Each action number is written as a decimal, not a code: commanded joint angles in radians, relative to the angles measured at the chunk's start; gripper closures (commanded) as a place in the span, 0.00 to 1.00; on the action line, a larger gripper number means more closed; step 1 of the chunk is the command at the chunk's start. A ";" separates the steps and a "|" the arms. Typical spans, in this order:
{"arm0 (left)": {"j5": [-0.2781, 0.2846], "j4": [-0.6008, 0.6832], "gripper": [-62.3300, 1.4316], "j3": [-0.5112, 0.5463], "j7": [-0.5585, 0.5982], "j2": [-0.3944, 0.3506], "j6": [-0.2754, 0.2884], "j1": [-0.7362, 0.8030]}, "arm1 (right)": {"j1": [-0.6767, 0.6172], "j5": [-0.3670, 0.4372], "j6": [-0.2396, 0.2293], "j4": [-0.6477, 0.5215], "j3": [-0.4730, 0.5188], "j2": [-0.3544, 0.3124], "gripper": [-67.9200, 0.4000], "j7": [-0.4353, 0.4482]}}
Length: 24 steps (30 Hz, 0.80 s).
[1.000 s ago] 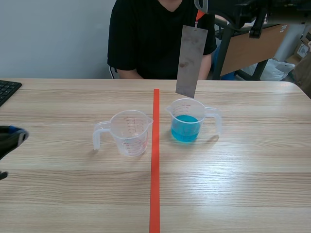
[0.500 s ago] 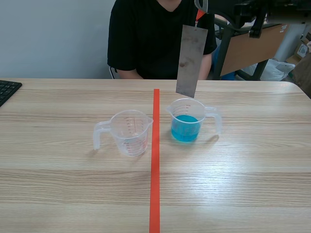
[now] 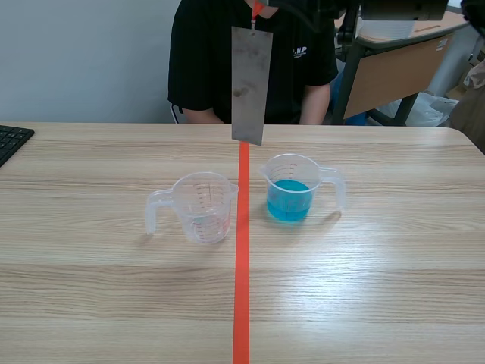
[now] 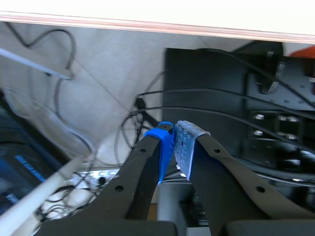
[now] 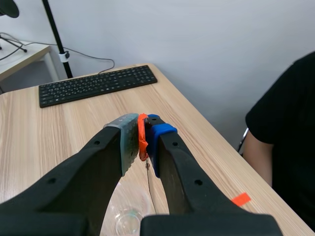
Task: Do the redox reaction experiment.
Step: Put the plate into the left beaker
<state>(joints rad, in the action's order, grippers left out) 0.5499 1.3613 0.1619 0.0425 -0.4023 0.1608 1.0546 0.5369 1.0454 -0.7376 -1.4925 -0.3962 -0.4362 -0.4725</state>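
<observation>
A grey metal strip [image 3: 251, 83] hangs upright from an orange tag [image 3: 258, 9], high above the red tape line between two beakers. In the right wrist view my right gripper [image 5: 141, 140] is shut on that orange tag [image 5: 142, 136], and the strip shows edge-on beneath it. A clear beaker [image 3: 201, 206] stands left of the tape line. A beaker of blue liquid [image 3: 292, 189] stands right of it. My left gripper [image 4: 174, 147] is shut on nothing, past the table's edge, facing cables and a black box.
A person in a black shirt [image 3: 212, 61] sits across the table behind the strip. A black keyboard [image 3: 11, 140] lies at the table's left edge. A desk and chair frame [image 3: 394, 68] stand at the back right.
The strip has swung left, from above the blue beaker to above the tape line, and sits slightly higher. The left gripper has dropped out of the scene view.
</observation>
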 commanded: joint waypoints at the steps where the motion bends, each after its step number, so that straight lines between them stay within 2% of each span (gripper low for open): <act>1: 0.003 0.011 0.90 0.005 -0.022 -0.008 0.006 -0.014 | 0.031 -0.003 -0.008 -0.023 -0.008 0.018 0.97 0.018; 9: 0.004 -0.021 0.90 0.005 -0.040 -0.009 0.006 -0.078 | 0.031 -0.089 -0.008 -0.023 -0.071 0.085 0.97 0.019; 24: 0.004 -0.021 0.90 -0.040 -0.040 -0.016 0.006 -0.119 | 0.028 -0.161 -0.008 -0.022 -0.130 0.149 0.97 0.039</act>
<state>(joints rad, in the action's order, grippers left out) 0.5503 1.3319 0.1196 -0.0105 -0.4179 0.1608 0.9337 0.5369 0.8783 -0.7380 -1.4925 -0.5323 -0.2878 -0.4507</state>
